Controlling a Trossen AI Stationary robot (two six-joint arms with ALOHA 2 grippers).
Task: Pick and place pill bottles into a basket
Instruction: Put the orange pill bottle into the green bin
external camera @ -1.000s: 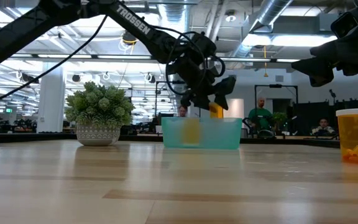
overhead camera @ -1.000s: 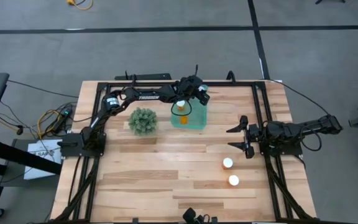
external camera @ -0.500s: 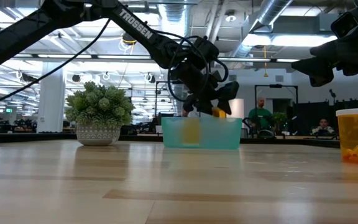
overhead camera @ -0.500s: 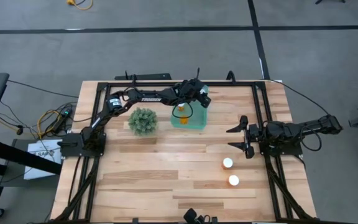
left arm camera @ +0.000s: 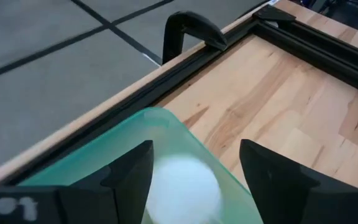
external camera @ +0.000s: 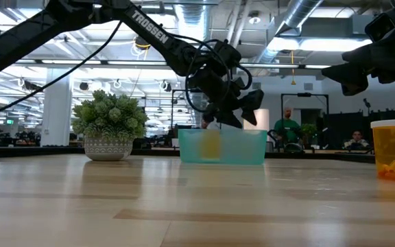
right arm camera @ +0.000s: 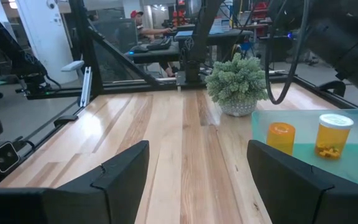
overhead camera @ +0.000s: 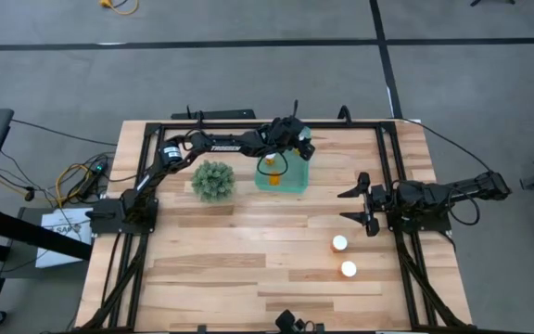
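The teal basket point(overhead camera: 302, 181) stands at the table's far middle. My left gripper point(overhead camera: 284, 148) hangs open just above it point(external camera: 233, 116). In the left wrist view a bottle's white cap point(left arm camera: 182, 190) shows between and beyond the open fingers point(left arm camera: 194, 168), inside the basket wall point(left arm camera: 166, 124). Other orange bottles stand upright in the basket point(right arm camera: 332, 135) point(right arm camera: 281, 138). Two white-capped bottles point(overhead camera: 339, 243) point(overhead camera: 348, 269) stand on the table at the near right. My right gripper point(overhead camera: 364, 206) is open and empty, held above the table at the right point(right arm camera: 197, 168).
A green bushy plant in a pot point(overhead camera: 213, 181) stands just left of the basket. A black frame rail point(left arm camera: 194, 31) runs along the table's far edge behind the basket. One bottle point(external camera: 393, 149) shows close at the right of the low view.
My left gripper has sunk a little toward the basket. The orange bottle that hung below its fingers in the low view no longer shows there.
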